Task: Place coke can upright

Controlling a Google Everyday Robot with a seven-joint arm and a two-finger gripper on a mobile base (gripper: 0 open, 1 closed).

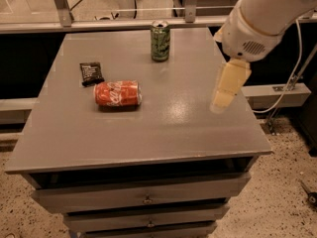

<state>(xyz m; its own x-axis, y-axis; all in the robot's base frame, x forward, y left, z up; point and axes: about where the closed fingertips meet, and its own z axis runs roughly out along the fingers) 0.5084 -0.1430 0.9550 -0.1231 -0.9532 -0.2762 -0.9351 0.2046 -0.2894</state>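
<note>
The coke can (118, 93) is red-orange with white script and lies on its side, left of centre on the grey table (163, 133), its silver top pointing right. My gripper (224, 97) is cream-coloured and hangs from the white arm (262, 19) above the right part of the table. It is well to the right of the can, apart from it and holding nothing that I can see.
A green can (160, 41) stands upright near the far edge. A small black packet (91, 74) lies just behind and left of the coke can. Drawers (146, 200) sit under the tabletop. A railing (124, 24) and a cable (290, 83) run behind and right.
</note>
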